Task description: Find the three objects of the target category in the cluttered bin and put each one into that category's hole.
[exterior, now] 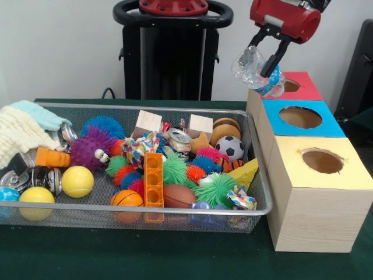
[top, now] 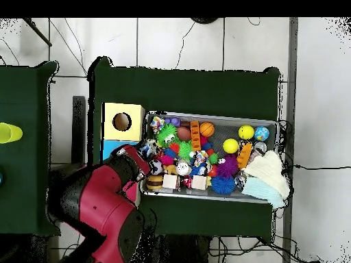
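Your gripper [exterior: 263,54] is pinching 1 crumpled clear water bottle [exterior: 255,71] with a blue label, held above the bin's edge, beside the blue-topped box. Expect it light, thin and slippery; grip mid-body. The wire mesh bin [exterior: 263,192] holds balls, spiky toys, wooden blocks, silver cans [exterior: 179,140] and cloths.

No readable text, brand, number or sign anywhere, blue label on the clear water bottle [exterior: 256,73] at 1 o'clock too blurred to read, silver cans [exterior: 36,175] at 9 o'clock show no legible print
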